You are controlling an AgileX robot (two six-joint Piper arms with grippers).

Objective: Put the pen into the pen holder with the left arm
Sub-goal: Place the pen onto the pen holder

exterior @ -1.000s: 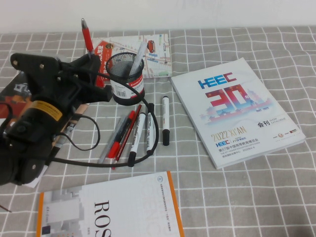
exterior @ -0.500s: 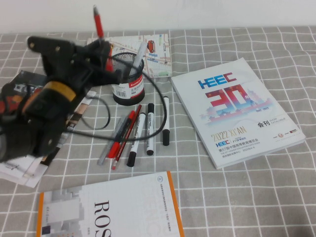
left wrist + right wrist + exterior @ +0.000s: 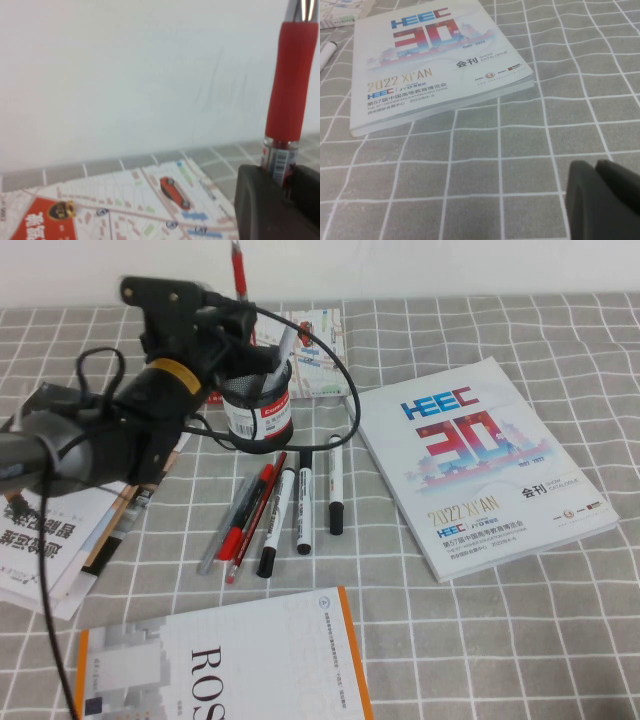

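Observation:
My left gripper (image 3: 240,312) is shut on the red pen (image 3: 238,264) and holds it upright, tip up, just above the far left rim of the black mesh pen holder (image 3: 259,405). The holder stands on the checked cloth with a white pen in it. In the left wrist view the pen (image 3: 291,85) rises from between the black fingers (image 3: 257,200) of the left gripper (image 3: 282,175). My right gripper (image 3: 598,172) shows only in the right wrist view, shut and empty, low over the cloth near a white magazine.
Several markers and pens (image 3: 285,505) lie in front of the holder. A white HEEC magazine (image 3: 480,455) lies to the right, a ROS book (image 3: 230,665) at the front, a map booklet (image 3: 318,340) behind the holder, and stacked magazines (image 3: 45,540) at the left.
My left arm has swung right and farther away, carrying the pen from left of the holder to just above its far left rim.

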